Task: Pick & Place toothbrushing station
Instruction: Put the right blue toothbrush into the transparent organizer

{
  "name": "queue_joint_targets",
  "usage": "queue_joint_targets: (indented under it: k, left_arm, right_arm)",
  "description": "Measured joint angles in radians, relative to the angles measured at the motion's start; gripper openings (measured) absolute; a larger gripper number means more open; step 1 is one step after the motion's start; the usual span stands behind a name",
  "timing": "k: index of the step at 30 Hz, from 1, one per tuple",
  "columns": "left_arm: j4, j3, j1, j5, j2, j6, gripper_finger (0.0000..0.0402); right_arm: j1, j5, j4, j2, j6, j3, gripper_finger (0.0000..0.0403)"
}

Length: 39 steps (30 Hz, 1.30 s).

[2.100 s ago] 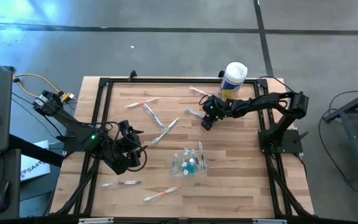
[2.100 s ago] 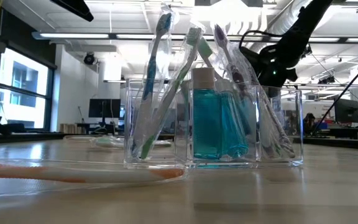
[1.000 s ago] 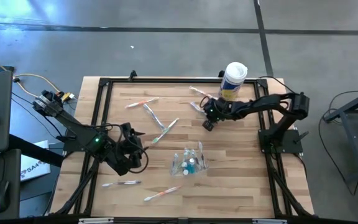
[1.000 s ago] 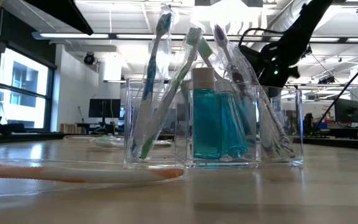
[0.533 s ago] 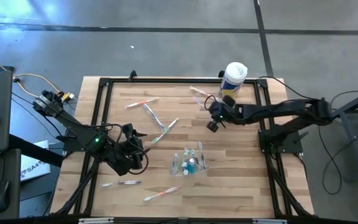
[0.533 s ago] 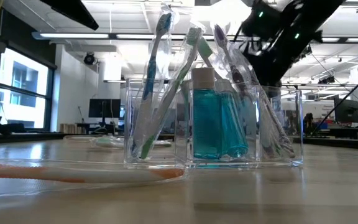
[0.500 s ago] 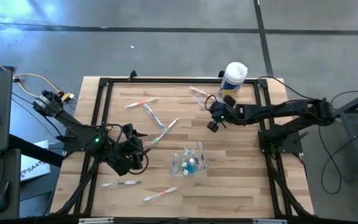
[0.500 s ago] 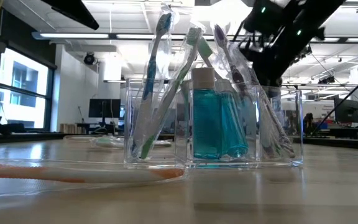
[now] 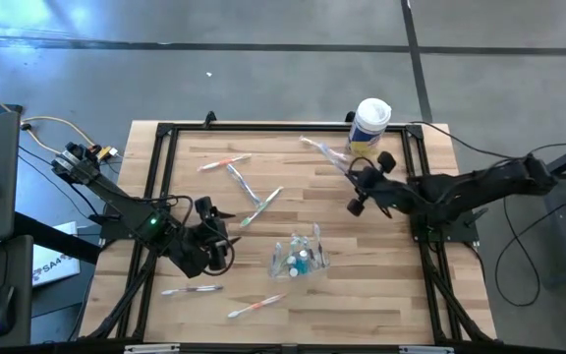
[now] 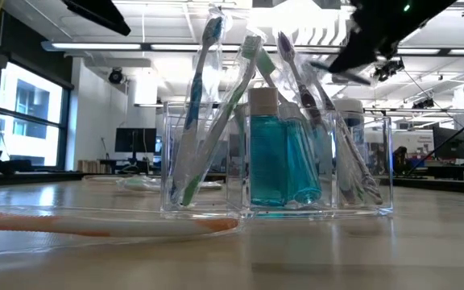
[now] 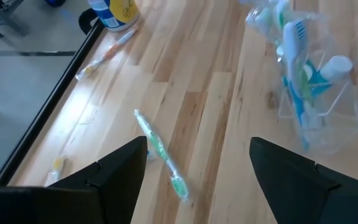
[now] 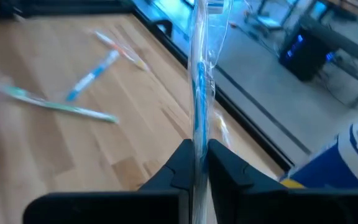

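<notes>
The wooden table [image 9: 381, 285] carries everything, and the toothbrushing station [image 9: 299, 257], a small clear plastic holder, stands a little off its middle toward the near edge. How many brushes sit inside it cannot be counted from above; the low view shows at least four upright wrapped ones plus two teal white-capped bottles, the rest overlapping behind the clear walls.

The white canister [image 9: 370, 125] stands far from the station at the back edge, its base just inside the table frame. One wrapped brush [image 9: 314, 147] lies just beside it.

The right gripper [image 9: 358, 193], between canister and station, has its jaws pressed together on a wrapped blue toothbrush [image 12: 199, 74], whose ends run out of the wrist picture.

The left gripper [image 9: 216, 230], left of the station, has its jaws spread wide over bare wood, holding nothing.

Six loose brushes lie around the station: three [image 9: 241, 183] behind and left of it, two [image 9: 255, 306] toward the near edge, plus the canister one
</notes>
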<state>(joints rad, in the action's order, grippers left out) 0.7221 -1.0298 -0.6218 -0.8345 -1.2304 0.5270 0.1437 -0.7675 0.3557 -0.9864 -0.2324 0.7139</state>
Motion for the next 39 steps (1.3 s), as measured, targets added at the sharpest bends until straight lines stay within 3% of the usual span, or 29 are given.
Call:
queue_joint_targets:
  k: [8, 20, 26, 32, 39]
  left_arm:
    - [-0.154, 0.0, 0.0, 0.0, 0.0, -0.107, 0.0281]
    - [-0.696, 0.0, 0.0, 0.072, -0.033, -0.493, 0.0281]
    - [-1.006, 0.0, 0.014, 0.1, -0.149, -0.678, 0.0281]
    - [-1.232, 0.0, 0.062, 0.253, -0.249, -0.853, 0.0281]
    - [-1.281, 0.0, 0.139, 0.388, -0.261, -0.812, 0.0281]
  right_arm:
    - [0.222, -0.021, -0.114, 0.02, 0.036, 0.0, 0.0019]
    - [0.512, -0.011, -0.541, -0.051, 0.353, 0.001, 0.0019]
    - [0.544, -0.01, -0.715, -0.149, 0.469, 0.001, 0.0019]
    - [0.52, 0.049, -0.847, -0.25, 0.545, 0.001, 0.0019]
    - [0.518, 0.098, -0.92, -0.311, 0.627, 0.001, 0.0019]
